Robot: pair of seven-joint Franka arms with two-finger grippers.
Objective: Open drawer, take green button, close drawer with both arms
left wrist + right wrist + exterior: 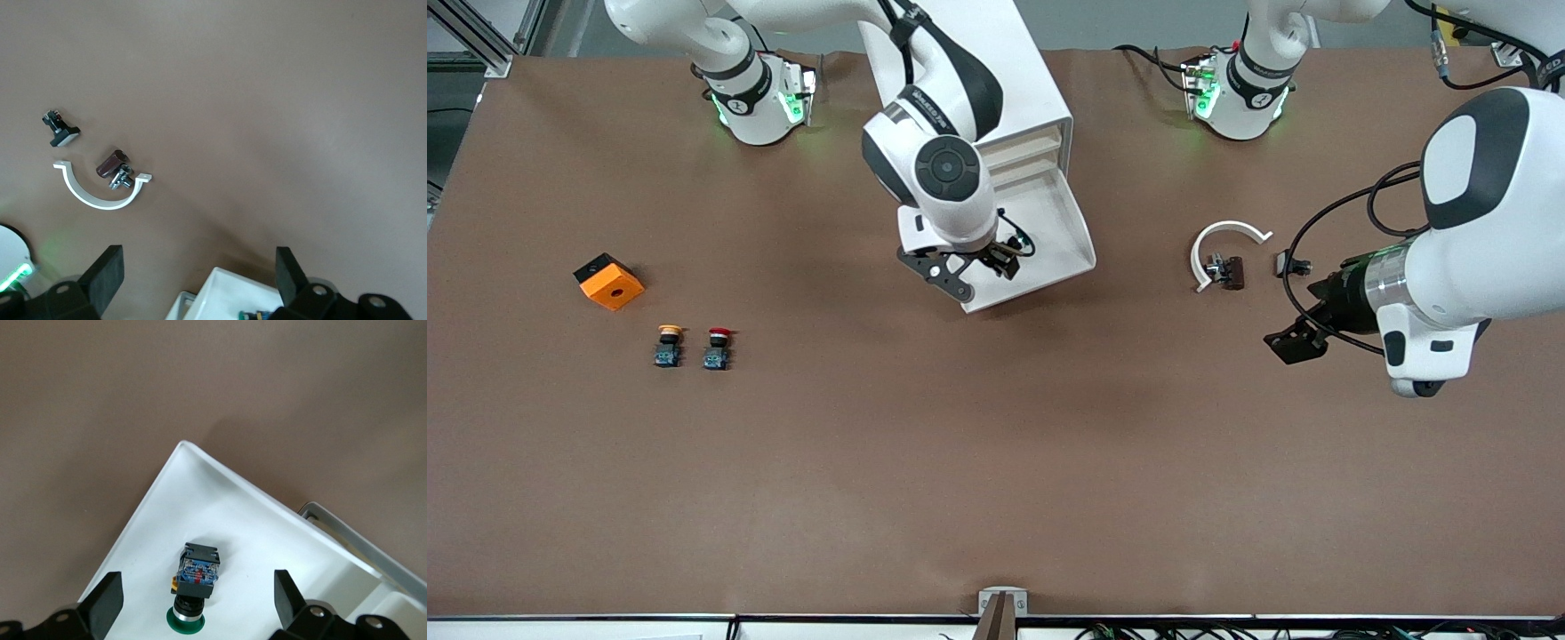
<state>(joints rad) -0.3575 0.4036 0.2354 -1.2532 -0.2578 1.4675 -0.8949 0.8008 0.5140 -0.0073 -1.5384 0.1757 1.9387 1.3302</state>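
The drawer (1063, 222) stands pulled out of the white cabinet (1032, 89), toward the front camera. The green-capped button (193, 587) lies on its side in the drawer (220, 513), near a front corner. My right gripper (974, 267) hangs open over that corner. In the right wrist view its fingers (107, 600) stand on either side of the button, apart from it. The right hand partly hides the button in the front view. My left gripper (1294, 342) is open and empty over the table toward the left arm's end. Its view shows the drawer's corner (233, 293).
An orange block (608, 282), a yellow-capped button (668, 345) and a red-capped button (718, 348) lie toward the right arm's end. A white curved bracket (1218, 240), a brown part (1227, 271) and a small black piece (1288, 264) lie near the left gripper.
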